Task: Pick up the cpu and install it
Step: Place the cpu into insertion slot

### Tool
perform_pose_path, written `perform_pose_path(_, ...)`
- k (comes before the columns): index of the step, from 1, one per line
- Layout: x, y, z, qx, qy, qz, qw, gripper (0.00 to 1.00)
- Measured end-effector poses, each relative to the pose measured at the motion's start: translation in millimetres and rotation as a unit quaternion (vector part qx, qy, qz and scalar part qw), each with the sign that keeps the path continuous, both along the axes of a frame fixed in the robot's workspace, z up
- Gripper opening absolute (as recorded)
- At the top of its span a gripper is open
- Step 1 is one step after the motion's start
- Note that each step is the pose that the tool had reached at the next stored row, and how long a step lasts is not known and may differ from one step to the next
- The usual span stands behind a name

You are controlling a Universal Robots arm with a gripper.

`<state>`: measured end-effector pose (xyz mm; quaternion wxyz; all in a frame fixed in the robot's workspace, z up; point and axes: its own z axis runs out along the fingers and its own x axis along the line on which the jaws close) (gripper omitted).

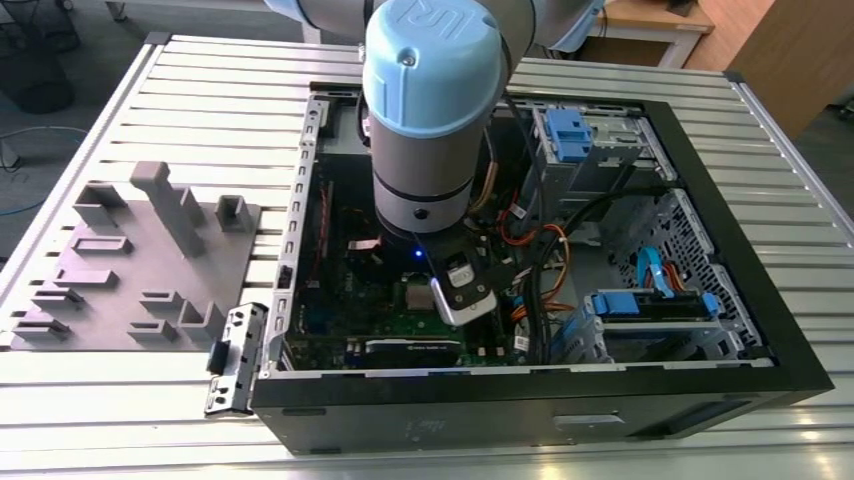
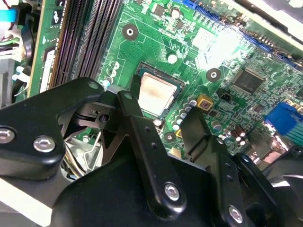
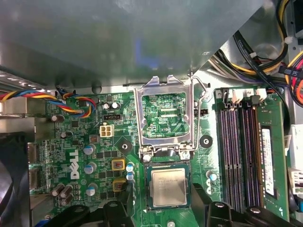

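Cpu: the cpu (image 3: pixel 167 187) lies flat in its socket on the motherboard (image 3: pixel 75 156), silvery top upward. It looks square to the socket walls in both wrist views.
Gripper: the gripper (image 2: pixel 160 112) is partly open and carries nothing. Its black fingers (image 2: pixel 142 137) stand on either side of the socket, apart from the chip as far as I can see.
Arm: in the exterior view the arm (image 1: pixel 430 120) reaches straight down into the open computer case (image 1: pixel 534 405), with the gripper low over the board.
Done: picking up and placing appear finished, judging by the chip resting in the socket with no finger on it.
Left: the silver load frame (image 3: pixel 142 118) is swung up on its hinge, so green board shows through its window. The chip is not yet clamped, and I would call the install incomplete until it is.
Neighbours: the dark memory slots (image 3: pixel 236 151) run just beside the socket, and coloured cable bundles (image 3: pixel 71 101) sit well apart from it.
Worktop: the case lies on its side on a ribbed aluminium worktop (image 1: pixel 200 90). A grey moulded parts fixture (image 1: pixel 134 260) sits towards the exterior view's left, its pockets unfilled as far as I can tell.
Room: grey floor shows at the upper left of the exterior view, and wooden furniture (image 1: pixel 787 50) at the upper right.
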<state>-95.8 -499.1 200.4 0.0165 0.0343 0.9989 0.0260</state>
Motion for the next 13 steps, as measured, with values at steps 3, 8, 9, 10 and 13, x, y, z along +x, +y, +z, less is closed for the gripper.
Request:
perform_pose_path(3,0.0,0.0,0.0,0.0001,0.0000,0.000,1.00000,0.61)
perform_pose_path(8,0.0,0.0,0.1,0.0000,0.0000,0.000,1.00000,0.59)
perform_pose_path(9,0.0,0.0,0.1,0.0000,0.0000,0.000,1.00000,0.59)
perform_pose_path(10,0.0,0.0,0.1,0.0001,0.0000,0.000,1.00000,0.53)
perform_pose_path(13,0.0,0.0,0.1,0.0000,0.0000,0.000,1.00000,0.41)
